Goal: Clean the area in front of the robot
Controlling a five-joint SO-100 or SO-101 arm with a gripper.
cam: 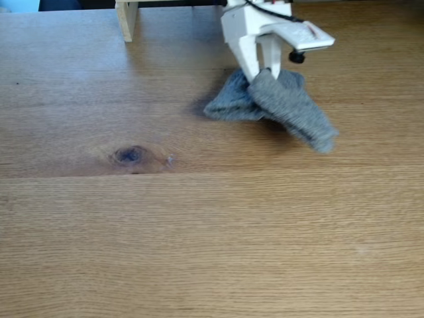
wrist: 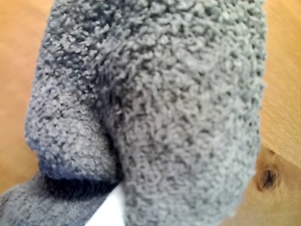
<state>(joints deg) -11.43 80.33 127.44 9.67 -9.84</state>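
Light-brown wooden tabletop (cam: 212,238) is spread across the fixed view, crossed by a plank seam and marked by one dark bluish knot (cam: 130,156), which is taken as the landmark. Up and to the right of that knot, near the far edge, the white robot arm (cam: 255,30) is seen reaching down. A pale wooden post (cam: 126,20) stands at the far edge, above the knot.

Next in size, a grey fuzzy sock (cam: 281,106) is bunched under the arm, well to the right of the knot; part lies on the wood and a fold sticks out to the right, seemingly raised. The gripper (cam: 260,71) is pinched on the top of the sock. In the wrist view the sock (wrist: 155,108) is seen close up, with a small knot (wrist: 268,178) in the wood beside it.

A wiping pass is judged to be in hand. It would be done well if the sock were kept pressed flat and dragged steadily across the wood towards the knot, the pinch being held firm.
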